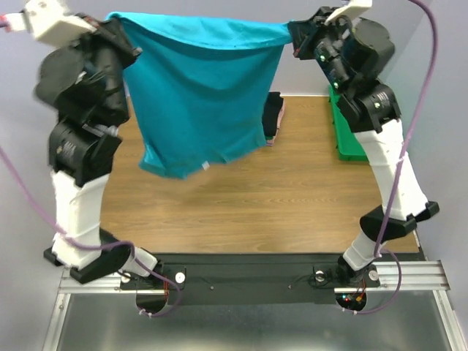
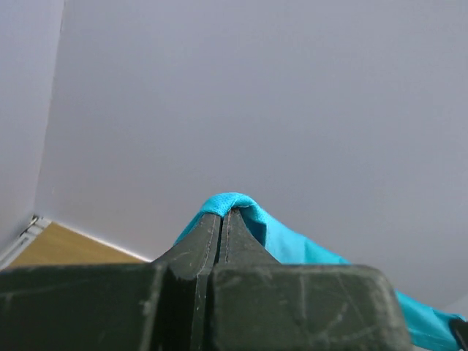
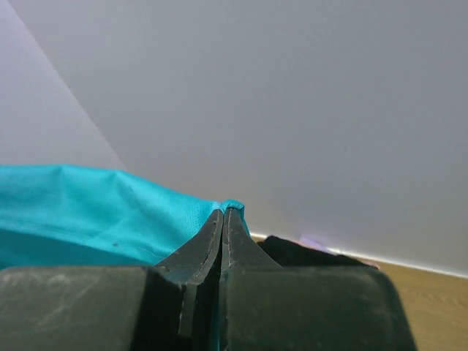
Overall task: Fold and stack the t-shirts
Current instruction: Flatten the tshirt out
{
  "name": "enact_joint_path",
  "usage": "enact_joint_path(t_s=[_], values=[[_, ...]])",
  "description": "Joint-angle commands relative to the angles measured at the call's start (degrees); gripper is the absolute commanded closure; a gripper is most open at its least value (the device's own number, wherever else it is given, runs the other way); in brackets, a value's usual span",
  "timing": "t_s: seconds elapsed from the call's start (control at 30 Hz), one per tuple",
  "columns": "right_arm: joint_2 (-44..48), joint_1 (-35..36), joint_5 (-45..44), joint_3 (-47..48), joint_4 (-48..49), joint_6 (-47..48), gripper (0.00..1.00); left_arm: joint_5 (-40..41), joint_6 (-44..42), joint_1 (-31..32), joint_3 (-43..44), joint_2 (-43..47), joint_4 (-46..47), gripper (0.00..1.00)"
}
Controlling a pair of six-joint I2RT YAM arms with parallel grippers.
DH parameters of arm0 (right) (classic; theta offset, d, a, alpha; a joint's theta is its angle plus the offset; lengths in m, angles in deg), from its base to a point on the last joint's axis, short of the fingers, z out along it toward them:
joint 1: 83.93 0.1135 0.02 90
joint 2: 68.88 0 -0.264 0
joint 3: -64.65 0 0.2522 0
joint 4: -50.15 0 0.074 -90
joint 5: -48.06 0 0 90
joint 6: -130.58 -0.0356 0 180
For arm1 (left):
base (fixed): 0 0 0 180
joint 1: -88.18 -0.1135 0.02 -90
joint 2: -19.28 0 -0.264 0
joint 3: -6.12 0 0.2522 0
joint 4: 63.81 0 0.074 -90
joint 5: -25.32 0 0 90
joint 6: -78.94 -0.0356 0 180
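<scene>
The teal t-shirt [image 1: 201, 95] hangs spread in the air above the far part of the wooden table, held by two upper corners. My left gripper [image 1: 121, 29] is shut on its left corner; the cloth [image 2: 292, 245] shows over my shut fingertips [image 2: 225, 216]. My right gripper [image 1: 292, 35] is shut on its right corner; the cloth [image 3: 95, 212] stretches left from my shut fingertips [image 3: 223, 213]. A stack of folded t-shirts [image 1: 274, 117], black on top with green and pink edges, lies at the table's far edge, partly hidden behind the hanging shirt. Its black top shows in the right wrist view [image 3: 307, 252].
A rigid green plastic tray [image 1: 344, 135] stands at the far right of the table [image 1: 292, 197], behind my right arm. A grey wall rises behind the table. Purple cables hang from both arms.
</scene>
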Motion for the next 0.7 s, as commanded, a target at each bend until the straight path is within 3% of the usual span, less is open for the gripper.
enact_joint_path(t_s=[0.0, 0.13, 0.17, 0.2, 0.23, 0.27, 0.37, 0.53, 0.67], values=[[5.2, 0.4, 4.2, 0.1, 4.8, 0.6, 1.00, 1.2, -5.8, -0.5, 0.5, 8.9, 6.2, 1.00], [12.7, 0.3, 2.3, -15.7, 5.1, 0.9, 0.99, -3.4, -0.2, -0.5, -27.5, 24.5, 12.9, 1.00], [13.8, 0.4, 2.5, -19.7, 5.1, 1.5, 1.00, -4.4, 4.0, -0.5, -39.2, 30.8, 14.9, 1.00], [15.2, 0.3, 1.8, -23.4, 5.1, 1.9, 1.00, -4.4, 7.0, -0.5, -44.9, 33.7, 14.9, 1.00], [18.4, 0.3, 0.2, -31.8, 5.1, 1.4, 1.00, -6.7, 12.7, -0.5, -56.4, 39.5, 15.8, 1.00], [19.7, 0.2, -1.0, -36.1, 5.0, 1.4, 1.00, -8.2, 12.8, -0.5, -62.1, 42.3, 16.4, 1.00], [24.8, -0.5, -6.3, -52.4, 5.7, -0.9, 0.99, -18.7, 24.5, -0.4, -82.3, 49.1, 17.9, 1.00], [28.8, -2.6, -8.0, -70.8, 5.8, -6.6, 0.99, -36.2, 36.8, 0.9, -101.8, 52.6, 19.6, 1.00], [29.5, -6.6, -10.6, -82.1, 5.7, -11.0, 0.97, -44.5, 37.8, 7.8, -113.1, 55.3, 19.7, 1.00]])
